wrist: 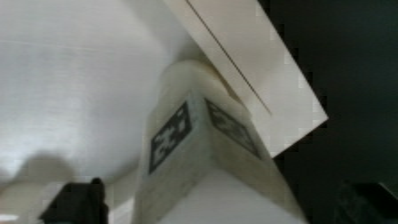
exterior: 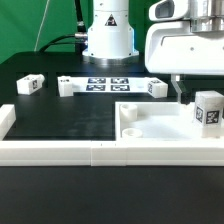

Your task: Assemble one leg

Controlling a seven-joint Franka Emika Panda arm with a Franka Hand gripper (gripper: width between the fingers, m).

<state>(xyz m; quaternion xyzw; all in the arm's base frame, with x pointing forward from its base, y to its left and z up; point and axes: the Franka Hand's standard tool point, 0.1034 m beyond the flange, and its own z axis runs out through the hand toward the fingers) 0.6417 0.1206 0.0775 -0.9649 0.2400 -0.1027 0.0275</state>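
Over at the tabletop's right edge, a leg (exterior: 208, 110) stands upright on the slab (exterior: 160, 126), tags facing out. The pincer (exterior: 181, 90) hangs just beside it, fingers open above the slab (they grip nothing). Up close, the leg (wrist: 199, 150) fills the wrist view, one dark fingertip (wrist: 75, 202) low beside it. Another leg (exterior: 30, 85) sits near the far left corner.

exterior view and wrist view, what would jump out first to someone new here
In the exterior view, the gripper hangs over the big white slab on that view's right, where a tagged leg stands upright. Behind, the marker board lies flat with two more small tagged blocks toward the left. The wrist view is filled by the leg seen close, against the slab.
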